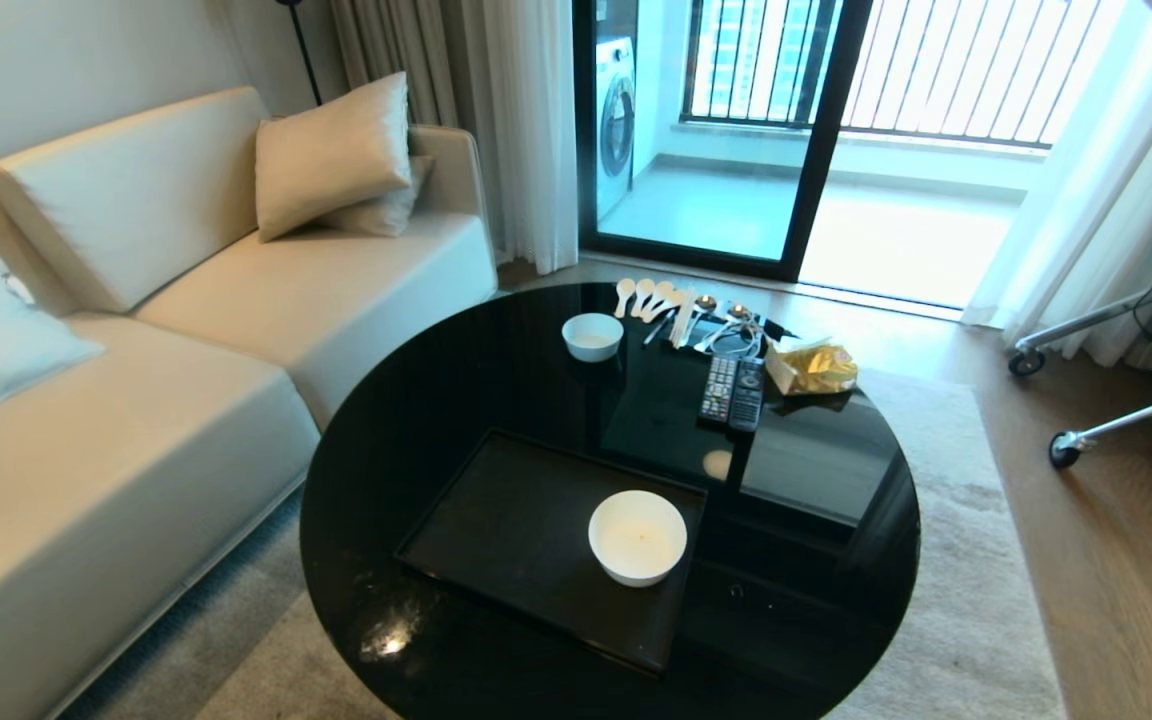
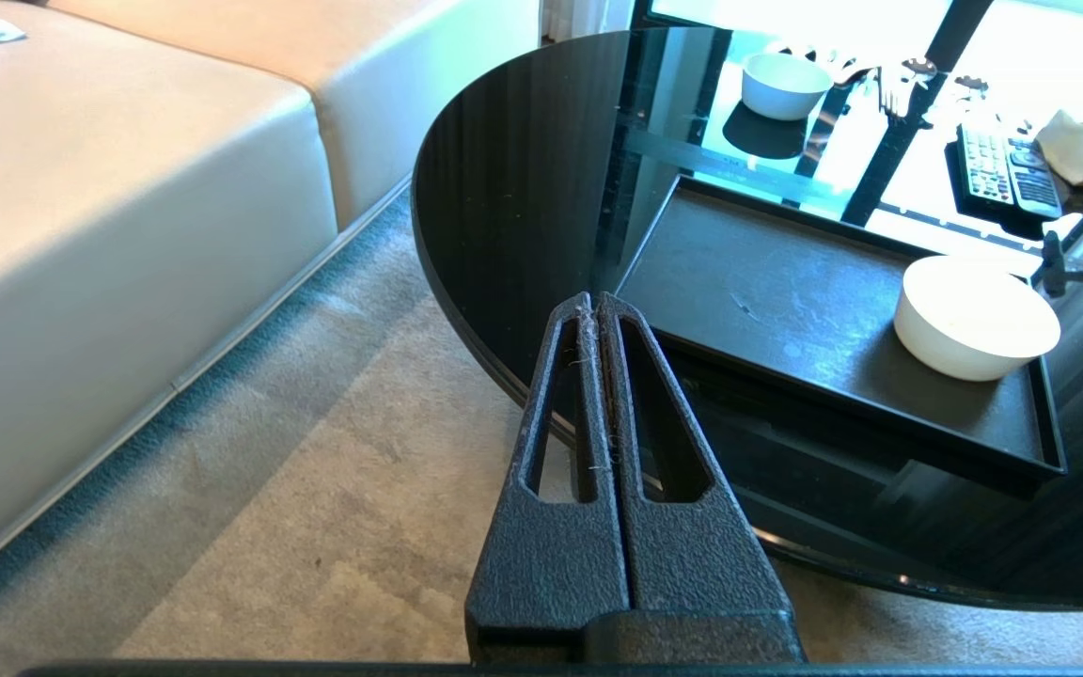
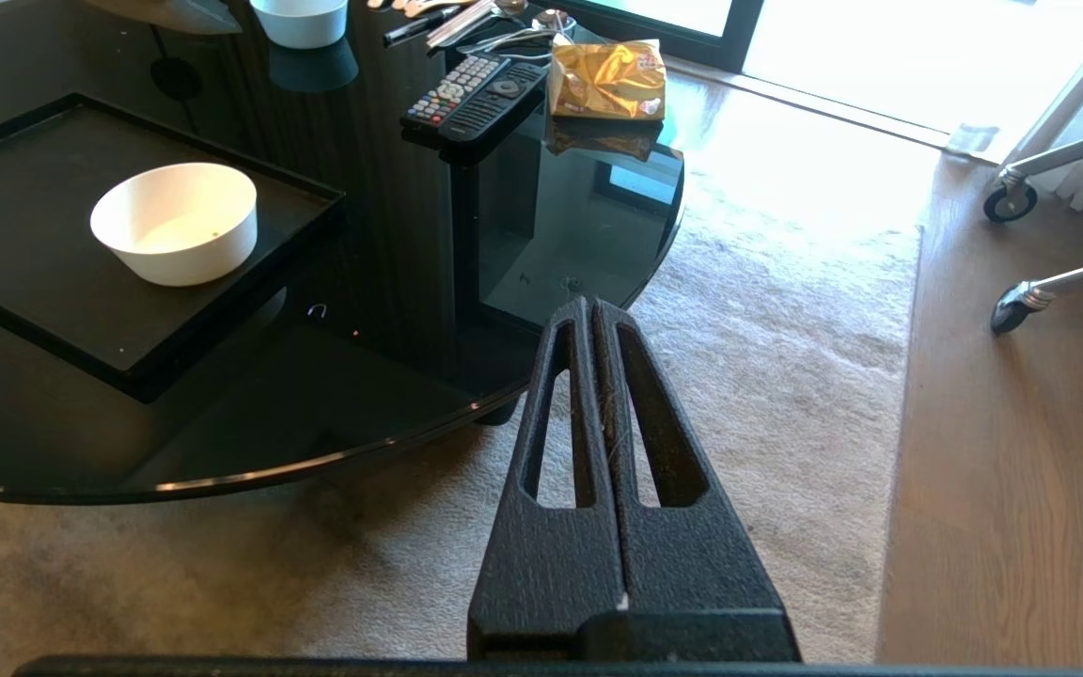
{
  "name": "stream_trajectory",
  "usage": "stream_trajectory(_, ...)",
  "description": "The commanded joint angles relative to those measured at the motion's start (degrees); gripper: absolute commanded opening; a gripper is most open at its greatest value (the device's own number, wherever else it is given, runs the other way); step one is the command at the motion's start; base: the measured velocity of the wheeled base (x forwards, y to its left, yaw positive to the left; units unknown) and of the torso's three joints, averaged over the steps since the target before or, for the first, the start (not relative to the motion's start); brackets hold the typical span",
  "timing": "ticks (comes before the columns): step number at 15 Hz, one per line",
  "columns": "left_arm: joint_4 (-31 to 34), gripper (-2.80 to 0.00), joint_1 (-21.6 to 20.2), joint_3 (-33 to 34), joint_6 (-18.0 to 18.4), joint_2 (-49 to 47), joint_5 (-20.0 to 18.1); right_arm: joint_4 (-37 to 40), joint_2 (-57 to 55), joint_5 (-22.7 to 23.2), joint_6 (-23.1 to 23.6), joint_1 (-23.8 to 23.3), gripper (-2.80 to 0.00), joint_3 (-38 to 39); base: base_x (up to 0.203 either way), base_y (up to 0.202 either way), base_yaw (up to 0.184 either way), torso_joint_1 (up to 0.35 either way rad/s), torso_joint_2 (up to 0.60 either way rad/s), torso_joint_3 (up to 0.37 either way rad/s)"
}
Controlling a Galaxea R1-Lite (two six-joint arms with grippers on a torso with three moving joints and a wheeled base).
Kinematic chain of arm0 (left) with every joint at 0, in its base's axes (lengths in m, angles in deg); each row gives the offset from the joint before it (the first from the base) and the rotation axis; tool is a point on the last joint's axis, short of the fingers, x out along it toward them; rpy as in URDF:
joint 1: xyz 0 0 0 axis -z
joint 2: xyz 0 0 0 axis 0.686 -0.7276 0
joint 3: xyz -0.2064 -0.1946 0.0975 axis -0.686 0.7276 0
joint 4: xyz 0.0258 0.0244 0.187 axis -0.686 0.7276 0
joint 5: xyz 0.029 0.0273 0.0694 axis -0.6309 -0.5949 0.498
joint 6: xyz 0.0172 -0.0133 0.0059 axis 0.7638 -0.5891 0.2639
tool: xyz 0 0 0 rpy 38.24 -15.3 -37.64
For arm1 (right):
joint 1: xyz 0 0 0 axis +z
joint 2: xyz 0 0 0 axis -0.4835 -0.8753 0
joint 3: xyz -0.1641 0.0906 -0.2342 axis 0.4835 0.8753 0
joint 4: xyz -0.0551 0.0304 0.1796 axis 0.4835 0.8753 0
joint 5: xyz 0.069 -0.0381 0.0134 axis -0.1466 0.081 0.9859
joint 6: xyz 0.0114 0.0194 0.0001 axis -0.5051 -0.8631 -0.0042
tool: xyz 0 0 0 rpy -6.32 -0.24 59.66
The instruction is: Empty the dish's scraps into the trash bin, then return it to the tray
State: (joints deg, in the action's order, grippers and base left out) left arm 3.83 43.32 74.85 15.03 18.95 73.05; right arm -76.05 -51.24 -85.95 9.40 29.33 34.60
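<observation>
The dish (image 1: 637, 537), a deep white bowl, stands upright on the right part of the black tray (image 1: 506, 530) on a round black glass table (image 1: 386, 400). Its inside looks pale with one tiny speck; the scraps are out of view. The trash bin is out of view. My left gripper (image 2: 595, 299) is shut and empty, held over the carpet at the table's near left edge, short of the tray (image 2: 767, 282) and dish (image 2: 974, 320). My right gripper (image 3: 588, 303) is shut and empty at the near right edge, apart from the dish (image 3: 175, 221). Neither arm shows in the head view.
At the table's far side are a smaller white bowl (image 1: 592, 336), several spoons (image 1: 646, 297), two remotes (image 1: 732, 392) and a gold snack bag (image 1: 816, 368). A beige sofa (image 1: 136, 400) runs along the left. A wheeled cart's legs (image 1: 1066, 450) stand at the right.
</observation>
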Motion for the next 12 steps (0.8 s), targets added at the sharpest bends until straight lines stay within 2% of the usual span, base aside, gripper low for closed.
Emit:
stream_trajectory(1, 0.0, -2.80, 0.0, 0.0, -0.1, 0.0, 0.0, 0.0, -0.1, 0.0, 0.1, 0.0, -2.80, 0.0, 0.000, 0.000, 0.000, 0.000, 0.00, 0.000)
stream_trajectory(12, 0.0, -2.80, 0.0, 0.0, -0.1, 0.0, 0.0, 0.0, -0.1, 0.0, 0.1, 0.0, -2.80, 0.0, 0.000, 0.000, 0.000, 0.000, 0.00, 0.000)
